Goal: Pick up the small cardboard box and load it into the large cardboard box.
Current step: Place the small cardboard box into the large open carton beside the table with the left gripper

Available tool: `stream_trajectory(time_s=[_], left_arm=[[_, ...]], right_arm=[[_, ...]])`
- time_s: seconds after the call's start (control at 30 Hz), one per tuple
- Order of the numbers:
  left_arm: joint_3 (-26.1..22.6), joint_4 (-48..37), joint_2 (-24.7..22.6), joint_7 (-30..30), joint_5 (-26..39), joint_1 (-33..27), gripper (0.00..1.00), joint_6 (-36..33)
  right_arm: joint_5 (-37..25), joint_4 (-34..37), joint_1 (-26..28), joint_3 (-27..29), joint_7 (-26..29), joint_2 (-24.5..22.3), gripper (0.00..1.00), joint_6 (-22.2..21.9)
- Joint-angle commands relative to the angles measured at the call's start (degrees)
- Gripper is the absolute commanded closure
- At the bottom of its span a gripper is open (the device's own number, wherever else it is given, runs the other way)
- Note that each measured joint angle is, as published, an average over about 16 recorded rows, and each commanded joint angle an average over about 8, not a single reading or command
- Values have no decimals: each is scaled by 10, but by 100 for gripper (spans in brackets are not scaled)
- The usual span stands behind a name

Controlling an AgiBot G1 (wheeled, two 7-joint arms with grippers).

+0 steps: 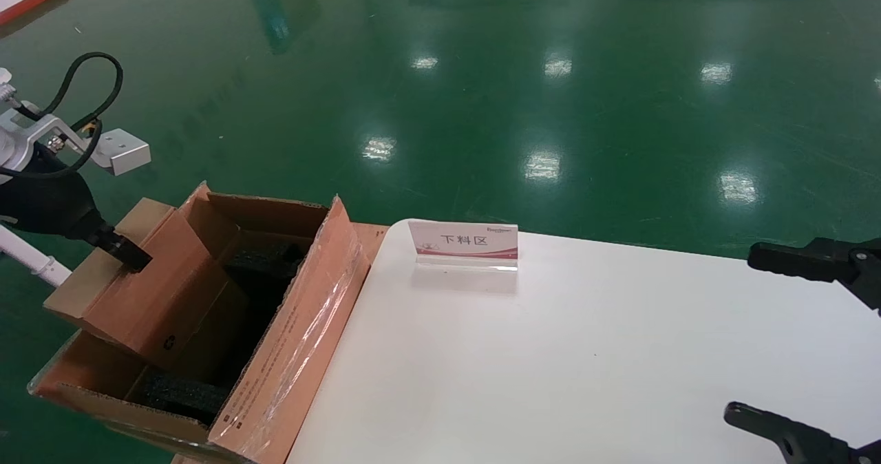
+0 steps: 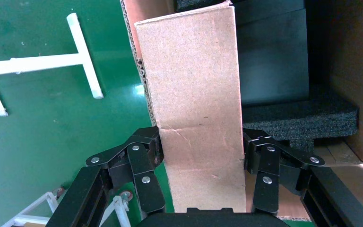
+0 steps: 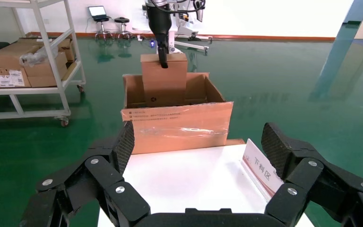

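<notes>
Two grippers, two cardboard boxes, one white table (image 1: pixel 585 354), one sign. Nearest in the head view: right gripper (image 1: pixel 791 340) at the table's right edge, fingers spread wide, holding nothing; parked over bare tabletop. Right wrist view shows the same wide-open black fingers (image 3: pixel 123 146) with textured pads. On the table's far edge stands one clear acrylic sign (image 1: pixel 463 241), white-and-pink card with printed characters.

Left of the table, touching its edge, sits the large cardboard box (image 1: pixel 289 354): brown corrugated, flaps upright, clear glossy tape and small print on the flap beside the table. Black foam (image 1: pixel 179 392) lines the inside, porous texture, blocky shape.

The small cardboard box (image 1: pixel 148 292), plain brown, rectangular, recycling mark near its lower corner, is tilted and partly inside the large box, its upper end above the rim and its lower end down among the foam. Left gripper (image 1: pixel 127 252) clamps its upper end; the left wrist view shows both fingers (image 2: pixel 144 161) pressed on opposite sides of the box.

Further off: glossy green floor (image 1: pixel 482 71) with light reflections. Right wrist view shows one white shelf cart (image 3: pixel 33 61) with more cartons, beyond the boxes.
</notes>
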State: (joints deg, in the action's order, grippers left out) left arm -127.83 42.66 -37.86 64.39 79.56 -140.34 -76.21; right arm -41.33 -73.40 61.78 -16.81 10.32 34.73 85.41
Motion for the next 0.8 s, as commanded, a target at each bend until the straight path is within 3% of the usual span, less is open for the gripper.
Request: stream_trajectory(time_s=[0.03, 0.8], left_arm=[[0, -2, -1, 1, 1, 3, 100, 4], [-10, 4, -8, 24, 19, 37, 100, 44]], right_arm=[[0, 0, 0, 0, 0, 0, 0, 0], [1, 0, 0, -1, 0, 0, 0, 0]])
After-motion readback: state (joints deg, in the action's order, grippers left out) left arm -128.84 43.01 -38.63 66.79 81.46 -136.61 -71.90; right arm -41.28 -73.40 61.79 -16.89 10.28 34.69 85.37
